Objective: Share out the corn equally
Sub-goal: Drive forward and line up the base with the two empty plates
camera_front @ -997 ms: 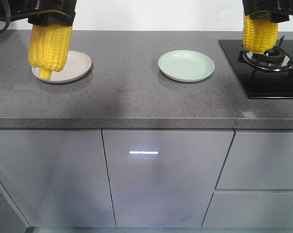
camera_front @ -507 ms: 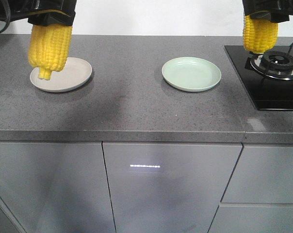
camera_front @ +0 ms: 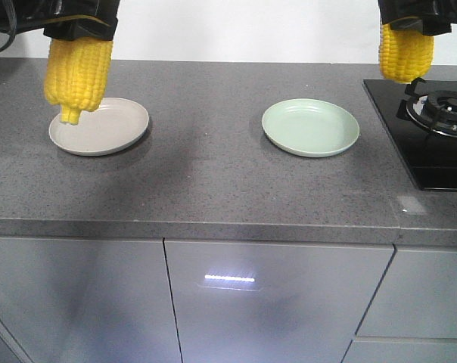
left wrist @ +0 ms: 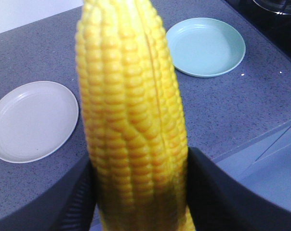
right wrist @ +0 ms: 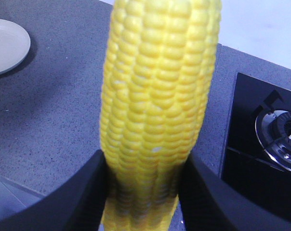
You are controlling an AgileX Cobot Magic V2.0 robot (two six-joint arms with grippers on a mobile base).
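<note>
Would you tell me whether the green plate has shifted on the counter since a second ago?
No. The green plate keeps its gap to the hob; both slid right and down together in the picture, so the view moved, not the plate.

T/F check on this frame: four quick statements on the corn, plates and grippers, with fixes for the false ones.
1. The left gripper and the right gripper are each shut on one cob. True.
2. A cob lies on the green plate. False: it is bare, and so is the pale plate.
3. The left cob hangs next to the stove. False: in the front view its tip shows against the pale plate. The right cob is the one near the stove.
4. Both plates sit apart from each other on the grey counter. True.
</note>
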